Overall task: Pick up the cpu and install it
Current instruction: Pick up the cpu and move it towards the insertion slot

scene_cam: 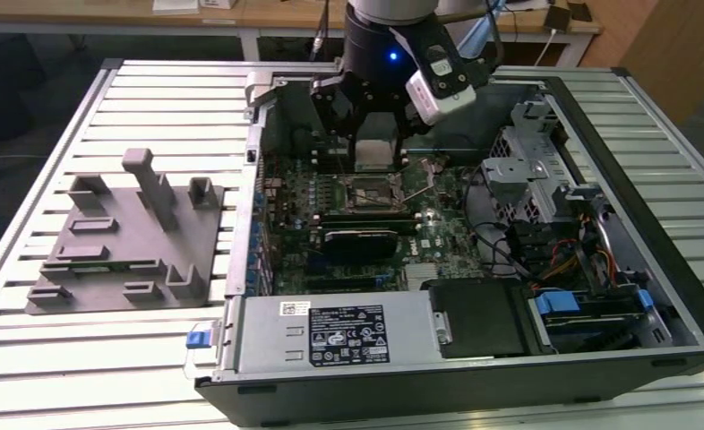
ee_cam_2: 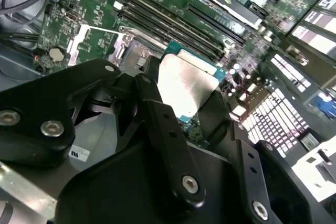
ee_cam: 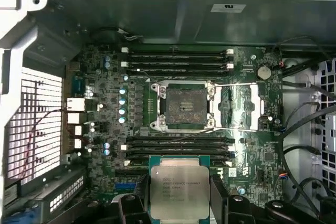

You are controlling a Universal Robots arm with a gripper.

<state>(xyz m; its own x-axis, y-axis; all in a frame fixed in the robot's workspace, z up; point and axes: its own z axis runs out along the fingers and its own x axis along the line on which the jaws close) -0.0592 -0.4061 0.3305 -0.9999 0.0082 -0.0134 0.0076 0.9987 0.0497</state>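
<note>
Gripping cpu by opposite edges, tool clamped on it, near open socket; likely light, stiff, fragile: edge-hold suits.

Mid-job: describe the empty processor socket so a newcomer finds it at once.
Inside the open computer case, find the green motherboard below the cpu held in the hand. Between two banks of long black memory slots sits the socket: the only dark square recess in a silver frame.
</note>
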